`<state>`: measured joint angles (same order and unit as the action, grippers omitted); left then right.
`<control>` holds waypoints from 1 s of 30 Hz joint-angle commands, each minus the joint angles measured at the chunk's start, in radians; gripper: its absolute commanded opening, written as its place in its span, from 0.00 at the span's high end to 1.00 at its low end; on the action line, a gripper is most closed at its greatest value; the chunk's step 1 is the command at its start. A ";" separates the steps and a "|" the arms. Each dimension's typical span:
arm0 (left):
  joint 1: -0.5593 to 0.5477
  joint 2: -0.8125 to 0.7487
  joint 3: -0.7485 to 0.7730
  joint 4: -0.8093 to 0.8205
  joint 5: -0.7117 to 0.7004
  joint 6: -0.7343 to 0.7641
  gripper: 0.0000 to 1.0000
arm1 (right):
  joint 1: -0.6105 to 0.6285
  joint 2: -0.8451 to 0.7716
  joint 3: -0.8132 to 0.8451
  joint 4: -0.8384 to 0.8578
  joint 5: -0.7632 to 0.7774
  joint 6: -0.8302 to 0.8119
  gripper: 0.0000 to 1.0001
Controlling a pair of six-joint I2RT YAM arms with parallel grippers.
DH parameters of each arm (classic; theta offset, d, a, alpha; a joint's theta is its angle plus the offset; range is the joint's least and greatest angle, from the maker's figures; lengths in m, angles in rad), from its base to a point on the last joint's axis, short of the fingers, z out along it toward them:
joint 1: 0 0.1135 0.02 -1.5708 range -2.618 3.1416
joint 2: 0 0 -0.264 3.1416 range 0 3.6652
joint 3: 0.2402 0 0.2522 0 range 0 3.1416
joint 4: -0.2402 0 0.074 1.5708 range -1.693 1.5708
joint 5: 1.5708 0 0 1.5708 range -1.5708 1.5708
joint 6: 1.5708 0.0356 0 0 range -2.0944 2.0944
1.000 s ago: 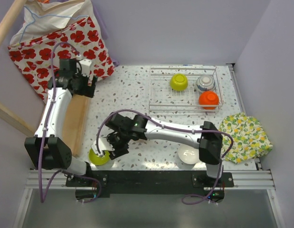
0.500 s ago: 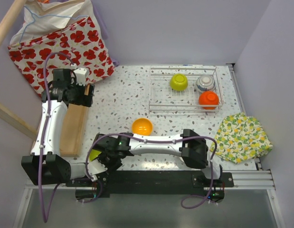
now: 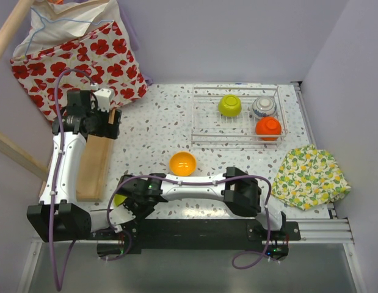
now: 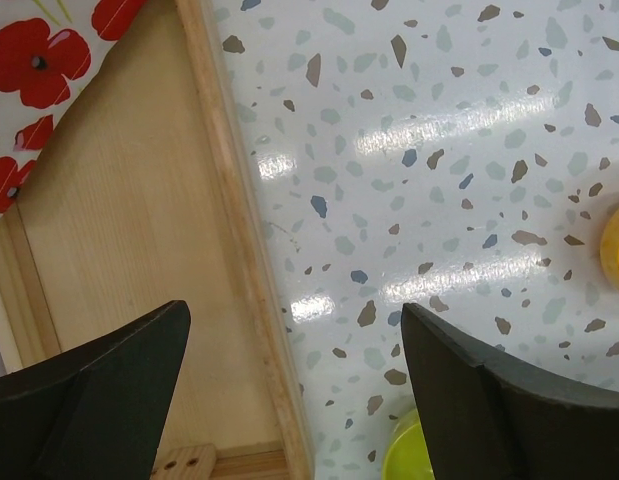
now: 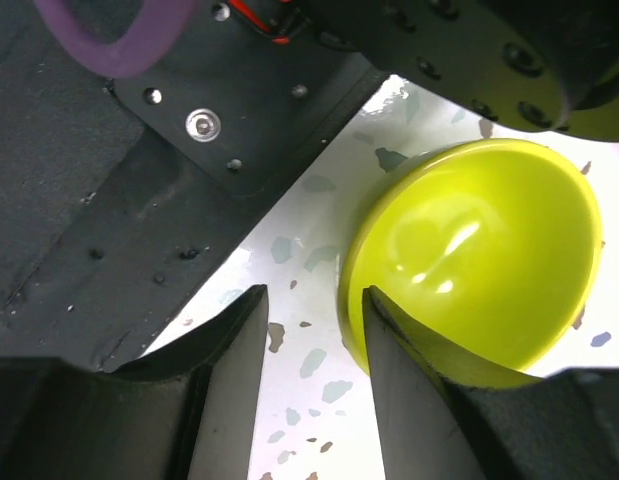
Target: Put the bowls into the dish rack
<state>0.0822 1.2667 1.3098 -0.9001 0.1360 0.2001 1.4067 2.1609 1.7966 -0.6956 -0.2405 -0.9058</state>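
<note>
Here the half-open right claw (image 5: 314,300) (gripping nothing) straddles the rim of the lime bowl (image 5: 479,250).

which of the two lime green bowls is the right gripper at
The lime green bowl at the near-left edge of the table: the right gripper has its fingers at its rim. The other lime green bowl sits far off in the dish rack.

Bright even light, glare streaks on table (image 4: 429,135)
</note>
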 commanded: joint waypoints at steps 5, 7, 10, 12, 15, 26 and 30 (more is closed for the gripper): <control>-0.001 -0.030 -0.017 0.015 0.048 -0.022 0.09 | 0.000 -0.015 -0.005 0.094 0.094 0.048 0.79; 0.001 -0.027 -0.011 0.013 0.059 -0.021 0.10 | 0.000 -0.018 -0.022 0.111 0.133 0.044 0.86; -0.001 -0.029 -0.007 0.013 0.071 -0.019 0.10 | 0.000 -0.024 -0.045 0.116 0.171 0.024 0.91; -0.001 -0.027 -0.004 0.013 0.083 -0.019 0.10 | 0.000 -0.032 -0.062 0.107 0.171 0.016 0.93; 0.001 -0.026 0.002 0.013 0.094 -0.021 0.10 | 0.000 -0.047 -0.097 0.117 0.199 0.019 0.85; -0.001 -0.030 0.014 0.017 0.135 -0.033 0.11 | 0.000 -0.093 -0.132 0.160 0.276 0.018 0.95; 0.001 -0.021 0.040 0.020 0.163 -0.036 0.13 | -0.002 -0.243 -0.163 0.153 0.302 0.024 1.00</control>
<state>0.0822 1.2587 1.2949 -0.9020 0.2478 0.1917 1.4071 2.1021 1.6478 -0.5499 0.0174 -0.8848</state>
